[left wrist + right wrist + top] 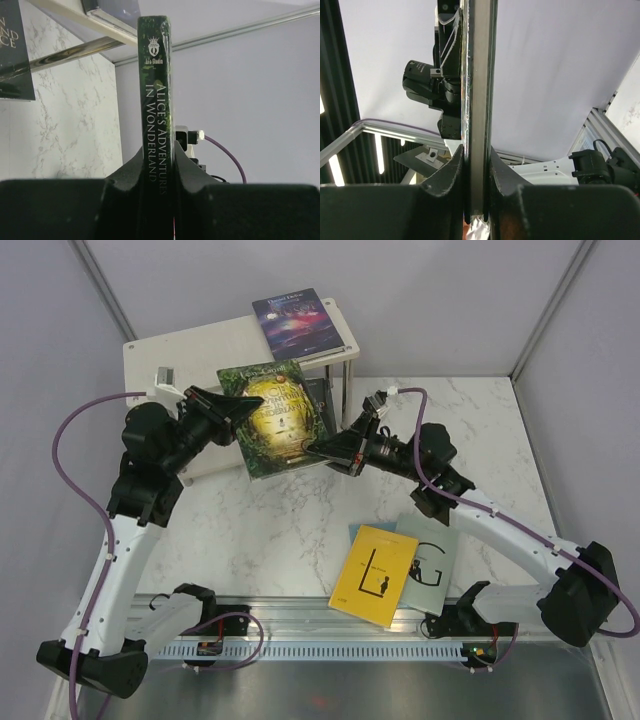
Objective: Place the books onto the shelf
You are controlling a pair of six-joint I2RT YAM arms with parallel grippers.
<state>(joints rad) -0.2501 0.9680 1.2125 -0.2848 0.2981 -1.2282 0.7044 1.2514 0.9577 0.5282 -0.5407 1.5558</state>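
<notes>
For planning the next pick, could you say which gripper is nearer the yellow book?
Right. The right gripper holds the green book, beyond the yellow book toward the shelf; the left gripper holds its other edge, farther left.

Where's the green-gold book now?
Top view, upper centre: the green-gold book is gripped at opposite edges by the left gripper and right gripper, in front of the shelf.
</notes>
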